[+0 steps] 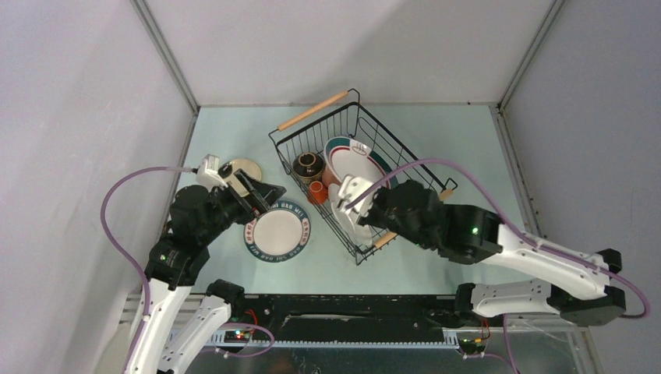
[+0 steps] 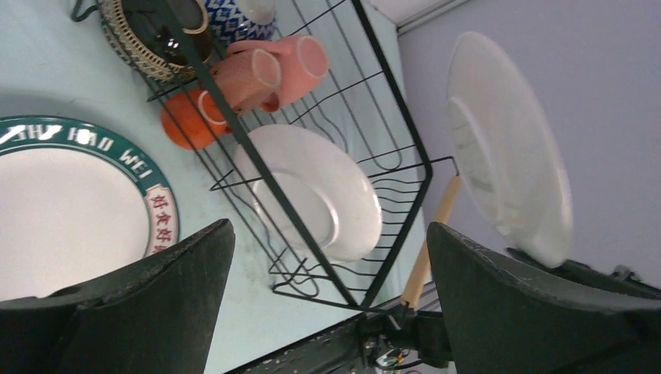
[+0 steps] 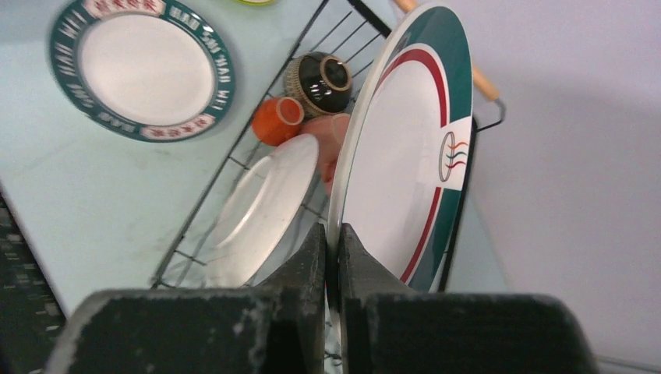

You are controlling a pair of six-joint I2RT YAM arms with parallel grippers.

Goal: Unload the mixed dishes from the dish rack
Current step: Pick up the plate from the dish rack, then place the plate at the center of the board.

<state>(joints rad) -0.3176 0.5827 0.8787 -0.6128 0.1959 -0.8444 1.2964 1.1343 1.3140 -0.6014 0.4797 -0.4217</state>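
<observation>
Dish rack (image 1: 313, 111): R gripper (image 3: 331, 234) clenched on green-rim plate (image 3: 397, 156) edge; L gripper (image 2: 327, 230) released beside rack.

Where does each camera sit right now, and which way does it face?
Top external: above and behind the bases, looking down on the dish rack; both arms show.
Left wrist: faces the rack's end between the fingers of the open left hand.
Right wrist: looks along the right hand, shut on a green-and-red-rimmed plate.
Shared: both wrist views show the orange cup.
</observation>
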